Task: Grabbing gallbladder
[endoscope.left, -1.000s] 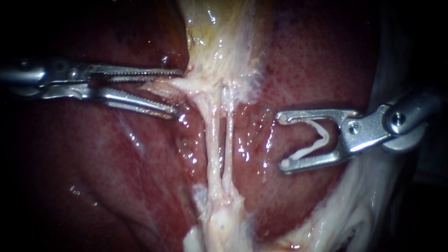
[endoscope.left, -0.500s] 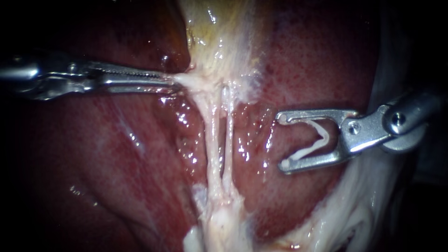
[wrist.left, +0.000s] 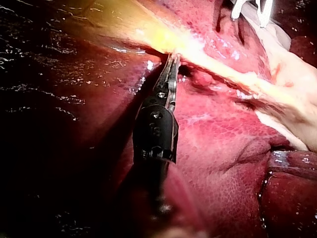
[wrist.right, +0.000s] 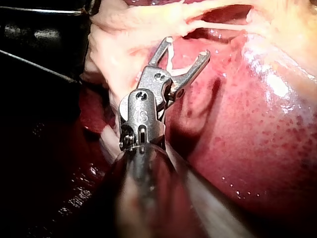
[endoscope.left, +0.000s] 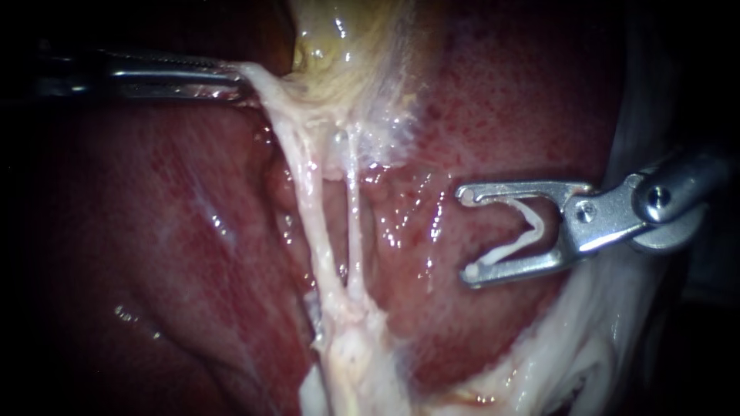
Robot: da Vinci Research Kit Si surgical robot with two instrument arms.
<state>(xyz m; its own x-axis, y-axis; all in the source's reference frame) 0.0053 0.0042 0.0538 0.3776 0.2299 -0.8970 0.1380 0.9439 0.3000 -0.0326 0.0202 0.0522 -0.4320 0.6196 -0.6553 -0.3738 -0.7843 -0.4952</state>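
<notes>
My left instrument has its jaws clamped on the gallbladder at its pale lower edge. The tissue looks soft, slick and easily torn, so pull gently. My right instrument stands well apart, jaws wide, carrying a clip.

Two pale tubes stretch over red liver, a white clip well apart.
</notes>
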